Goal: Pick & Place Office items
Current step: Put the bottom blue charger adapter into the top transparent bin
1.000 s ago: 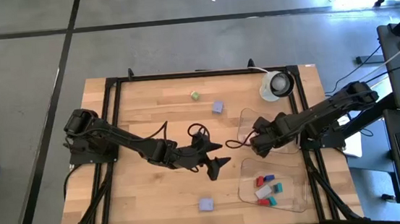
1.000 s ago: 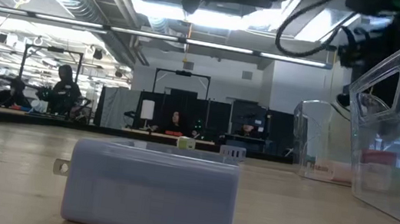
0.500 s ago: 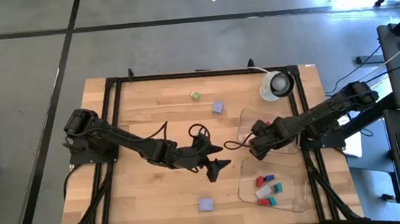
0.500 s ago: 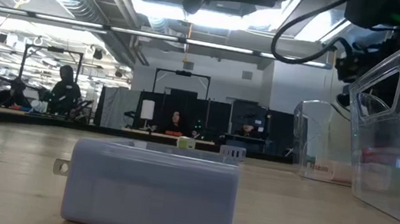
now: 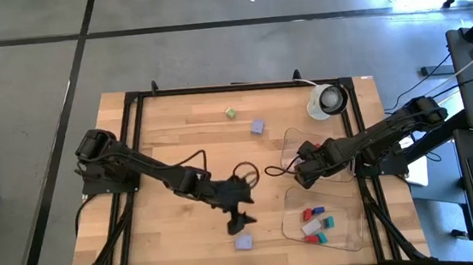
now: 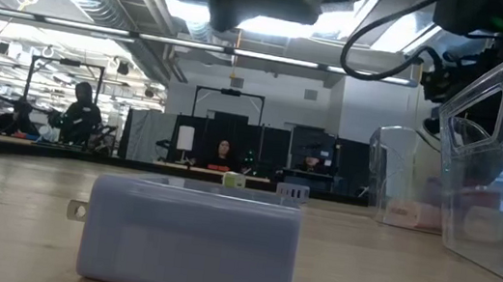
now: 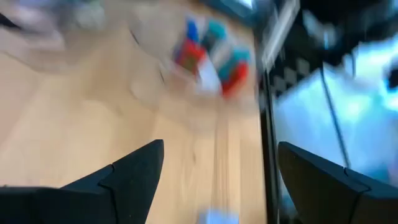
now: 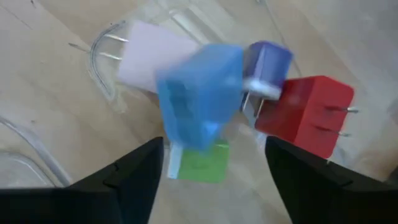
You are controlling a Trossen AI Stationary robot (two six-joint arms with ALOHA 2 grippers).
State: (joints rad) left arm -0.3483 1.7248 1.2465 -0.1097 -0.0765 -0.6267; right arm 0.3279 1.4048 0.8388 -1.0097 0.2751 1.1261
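The right gripper [image 8: 214, 165] hangs over a clear plastic tray [image 5: 290, 138], jaws parted; a light blue blocky charger [image 8: 200, 96] is falling from them, among pink, red, green pieces. The left gripper [image 5: 242, 225], spread wide, hovers just beside a lavender block [image 5: 244, 242].

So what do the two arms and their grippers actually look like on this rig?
Both arms are dark, jointed, tapering toward the wrist. Black cables loop off the left gripper and the right gripper. In the wrist views, each gripper's fingers are dark, angular, faceted wedges.

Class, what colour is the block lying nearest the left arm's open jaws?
Lavender; the high view shows it best.
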